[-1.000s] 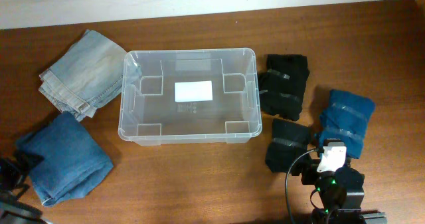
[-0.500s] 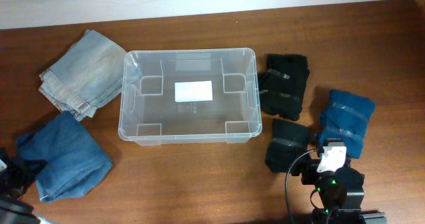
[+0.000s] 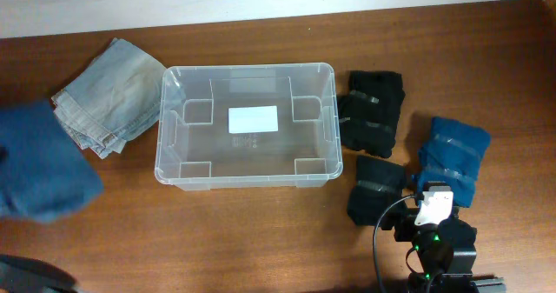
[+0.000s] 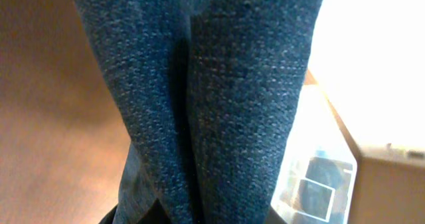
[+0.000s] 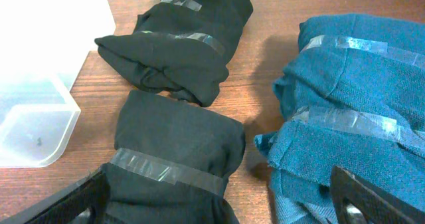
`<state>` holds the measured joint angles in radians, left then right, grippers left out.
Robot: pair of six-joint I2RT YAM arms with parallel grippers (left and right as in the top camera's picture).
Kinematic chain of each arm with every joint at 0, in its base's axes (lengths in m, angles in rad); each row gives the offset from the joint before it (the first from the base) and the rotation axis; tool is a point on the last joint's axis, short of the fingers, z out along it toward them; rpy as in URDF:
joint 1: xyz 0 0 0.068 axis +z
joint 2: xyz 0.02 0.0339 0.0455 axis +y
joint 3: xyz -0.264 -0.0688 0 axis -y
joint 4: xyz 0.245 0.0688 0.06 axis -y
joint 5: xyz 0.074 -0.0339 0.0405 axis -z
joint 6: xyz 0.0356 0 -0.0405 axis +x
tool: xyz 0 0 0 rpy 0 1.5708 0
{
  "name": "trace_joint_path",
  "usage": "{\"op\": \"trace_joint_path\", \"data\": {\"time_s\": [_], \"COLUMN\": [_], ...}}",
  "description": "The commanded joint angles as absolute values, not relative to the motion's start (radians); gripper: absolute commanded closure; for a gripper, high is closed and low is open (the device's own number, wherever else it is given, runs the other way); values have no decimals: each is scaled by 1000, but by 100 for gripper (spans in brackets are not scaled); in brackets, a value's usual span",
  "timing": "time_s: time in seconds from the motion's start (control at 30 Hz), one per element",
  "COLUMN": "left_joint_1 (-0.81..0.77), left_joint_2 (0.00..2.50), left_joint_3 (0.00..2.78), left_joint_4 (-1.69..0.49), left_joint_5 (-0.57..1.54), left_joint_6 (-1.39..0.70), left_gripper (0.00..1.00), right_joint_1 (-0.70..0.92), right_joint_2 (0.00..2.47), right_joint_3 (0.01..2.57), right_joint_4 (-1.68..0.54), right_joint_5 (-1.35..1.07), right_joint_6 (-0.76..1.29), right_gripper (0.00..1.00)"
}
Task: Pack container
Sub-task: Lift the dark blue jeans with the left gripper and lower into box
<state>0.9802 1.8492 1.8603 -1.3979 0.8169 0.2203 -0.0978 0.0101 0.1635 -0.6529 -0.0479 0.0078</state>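
The container point(image 3: 246, 123) is a clear plastic bin in the middle of the table, with only a white label on its base; its corner point(image 4: 319, 181) shows in the left wrist view. My left gripper point(image 4: 199, 219) is shut on folded dark blue jeans point(image 4: 212, 84), which hang from it and fill that view. From overhead the jeans point(image 3: 39, 158) are a blurred blue mass raised off the table at the far left, hiding the gripper. My right gripper point(image 5: 226, 204) is open, low over a black taped bundle point(image 5: 176, 151).
Folded light blue jeans point(image 3: 109, 93) lie left of the bin. Right of it are a second black taped bundle point(image 3: 373, 110) and a teal taped bundle point(image 3: 453, 154). The right arm point(image 3: 439, 241) is at the front right.
The dark blue jeans have left the table at the front left and risen toward the camera in my left gripper, which shut on them. The right arm has not moved.
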Motion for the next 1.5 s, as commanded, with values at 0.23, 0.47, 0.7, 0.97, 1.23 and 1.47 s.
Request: {"op": "trace_joint_path", "data": {"time_s": [0.23, 0.47, 0.7, 0.97, 1.23, 1.47], "left_joint_1": [324, -45, -258, -353, -400, -438], "left_joint_2": [1574, 1638, 1775, 1914, 1986, 1990], "left_joint_3": [1977, 1977, 1977, 1977, 1977, 1977], "left_joint_4": [-1180, -1085, -1021, -1025, -1042, -1118], "left_joint_5": [853, 532, 471, 464, 421, 422], "left_joint_6": [-189, -387, -541, -617, -677, -685], "left_gripper": [99, 100, 99, 100, 99, 99], "right_joint_1": [-105, -105, -105, -105, -105, -105], "right_joint_2": [4, 4, 4, 4, 4, 4], "right_joint_3": [157, 157, 157, 158, 157, 158], "right_joint_4": [-653, -653, -653, -653, -653, -653], "right_joint_5": [-56, -56, -56, -56, -56, -56], "right_joint_6": [15, 15, 15, 15, 15, 15], "right_gripper": [2, 2, 2, 2, 2, 1]}}
